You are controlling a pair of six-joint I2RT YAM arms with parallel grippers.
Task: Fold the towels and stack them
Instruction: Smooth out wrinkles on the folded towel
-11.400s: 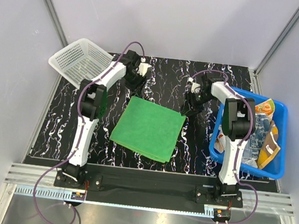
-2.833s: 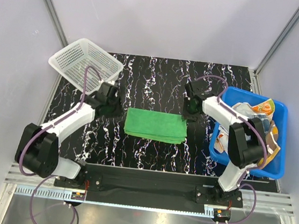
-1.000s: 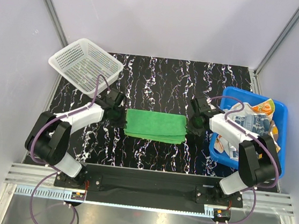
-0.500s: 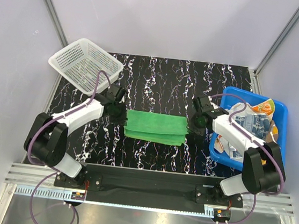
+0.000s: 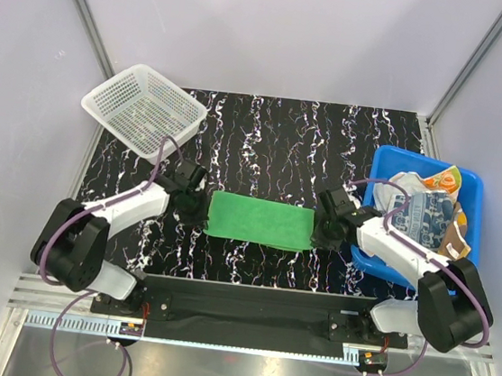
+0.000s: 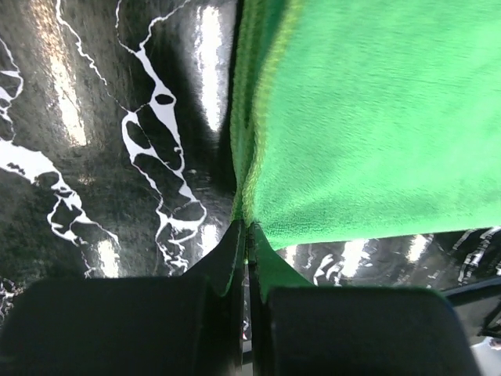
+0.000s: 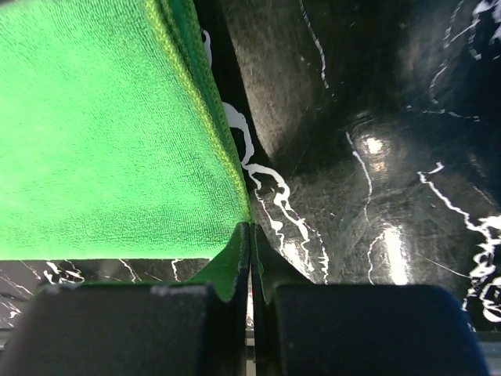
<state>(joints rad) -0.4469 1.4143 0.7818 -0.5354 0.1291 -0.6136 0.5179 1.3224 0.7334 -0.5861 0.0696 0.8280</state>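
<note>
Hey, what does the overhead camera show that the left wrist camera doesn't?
Only overhead: the white mesh basket, the blue tub, and the right gripper at the right end of the green towel. Only left wrist: the left gripper shut on the towel's corner, seen close up. Both: the green towel lying on the black marbled table.

Both wrist views crop the green towel [image 6: 368, 110] at their edges. Overhead, the left tool [image 5: 201, 213] and right tool [image 5: 318, 232] are beside its ends.
</note>
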